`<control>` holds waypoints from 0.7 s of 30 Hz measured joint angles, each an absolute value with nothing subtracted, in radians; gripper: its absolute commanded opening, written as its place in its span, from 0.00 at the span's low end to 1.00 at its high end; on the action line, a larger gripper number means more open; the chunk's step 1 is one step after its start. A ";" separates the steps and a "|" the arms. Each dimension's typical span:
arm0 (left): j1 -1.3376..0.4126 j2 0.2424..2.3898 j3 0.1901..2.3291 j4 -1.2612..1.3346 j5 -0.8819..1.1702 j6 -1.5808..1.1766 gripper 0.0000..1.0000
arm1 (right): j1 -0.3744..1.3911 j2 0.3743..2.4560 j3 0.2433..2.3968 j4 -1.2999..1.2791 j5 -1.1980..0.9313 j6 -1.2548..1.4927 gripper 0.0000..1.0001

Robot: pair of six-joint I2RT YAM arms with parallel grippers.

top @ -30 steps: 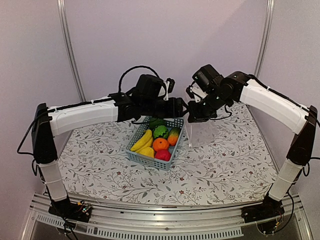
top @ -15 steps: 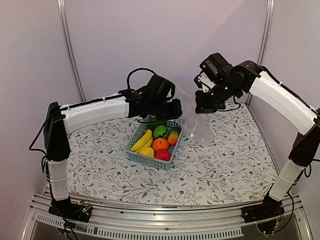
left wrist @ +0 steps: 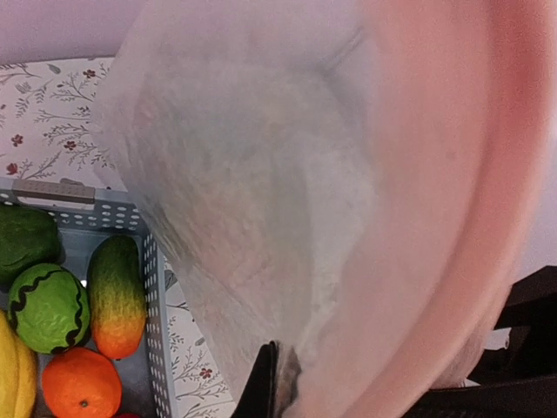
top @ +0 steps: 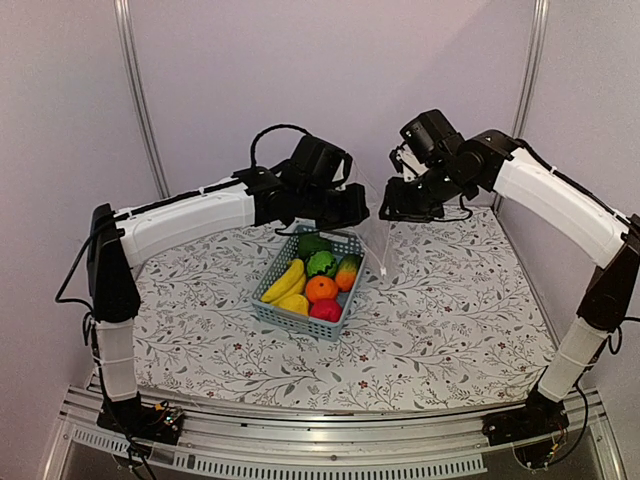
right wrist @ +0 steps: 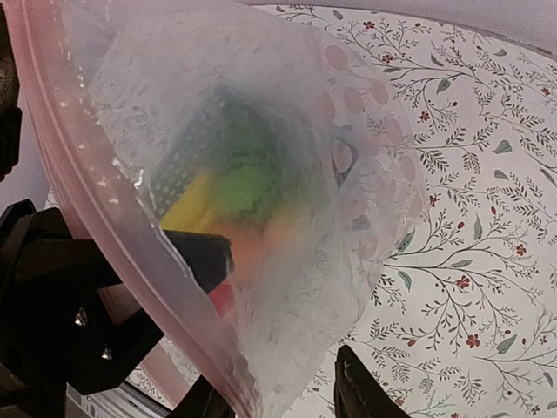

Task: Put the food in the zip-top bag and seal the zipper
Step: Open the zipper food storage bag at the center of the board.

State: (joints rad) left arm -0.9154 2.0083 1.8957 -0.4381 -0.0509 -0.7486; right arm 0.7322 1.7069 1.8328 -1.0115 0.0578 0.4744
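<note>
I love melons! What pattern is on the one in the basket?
The melon is bright green with dark wavy stripes, clearest in the left wrist view.

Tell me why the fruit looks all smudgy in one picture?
Right wrist view: the food shows through the crinkly zip-top bag, so it smears into blobs. Left wrist view: the zipper is blurry, the food in the basket sharp.

"What sort of place was it?"

"A robot test booth, it looked: bare lilac walls [top: 250, 70], metal uprights [top: 140, 100], two arms [top: 185, 222] bolted to an aluminium rail [top: 330, 445], a desk [top: 450, 320] under floral cloth."
</note>
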 measured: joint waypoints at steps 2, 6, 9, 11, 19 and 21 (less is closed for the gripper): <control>-0.915 2.008 1.896 -0.438 -0.039 -0.752 0.00 | 0.732 1.717 1.833 -0.990 0.059 0.474 0.39; -0.916 2.008 1.896 -0.426 -0.009 -0.754 0.00 | 0.732 1.727 1.827 -0.943 0.063 0.471 0.22; -0.916 2.008 1.896 -0.418 0.007 -0.754 0.00 | 0.732 1.727 1.824 -0.931 0.097 0.464 0.08; -0.916 2.008 1.896 -0.421 0.005 -0.754 0.00 | 0.730 1.727 1.824 -0.930 0.133 0.463 0.06; -0.904 1.995 1.838 -0.417 -0.012 -0.783 0.00 | 0.664 1.660 1.758 -0.942 0.215 0.430 0.01; -0.903 1.995 1.837 -0.413 -0.013 -0.791 0.00 | 0.657 1.638 1.757 -0.948 0.231 0.424 0.00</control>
